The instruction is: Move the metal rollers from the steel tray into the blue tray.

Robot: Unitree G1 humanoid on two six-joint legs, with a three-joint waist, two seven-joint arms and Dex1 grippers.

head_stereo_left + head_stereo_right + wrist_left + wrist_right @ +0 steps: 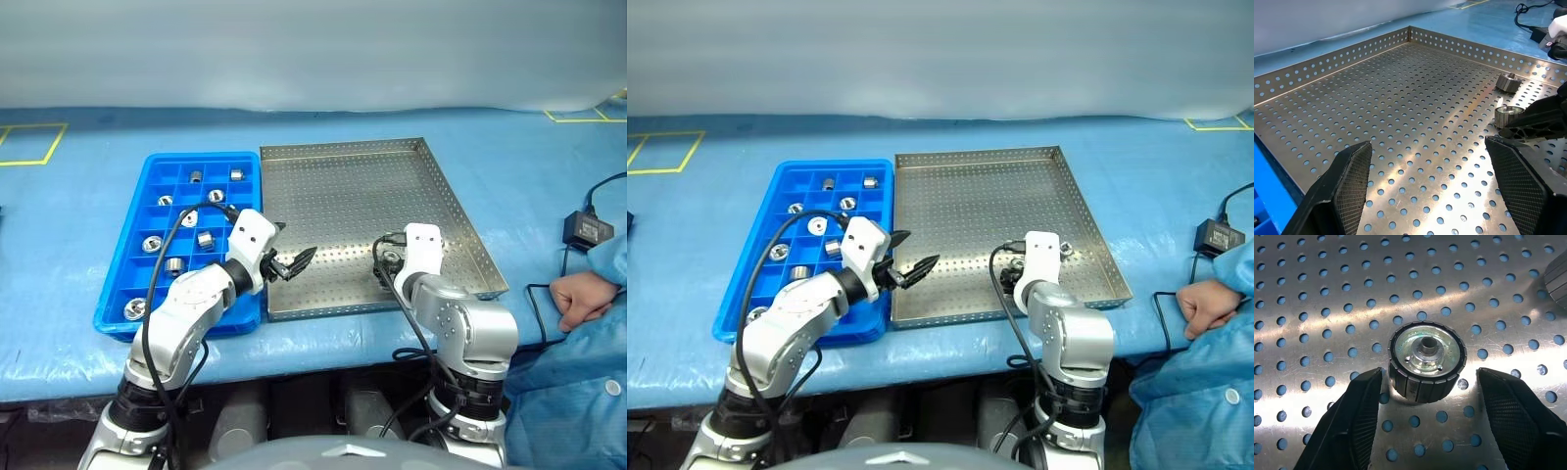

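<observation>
**Right gripper poised around a roller in the steel tray**

The right gripper (1425,416) points down, its two black fingers spread on either side of one metal roller (1427,361) standing on end on the perforated floor, neither pad clearly touching it. A second roller (1509,82) lies close by, near the steel tray (343,186) rim. The left gripper (292,262) hovers spread and empty above the steel tray's near left corner. Beside it, the blue tray (120,290) holds several rollers (205,239) in separate compartments.
</observation>
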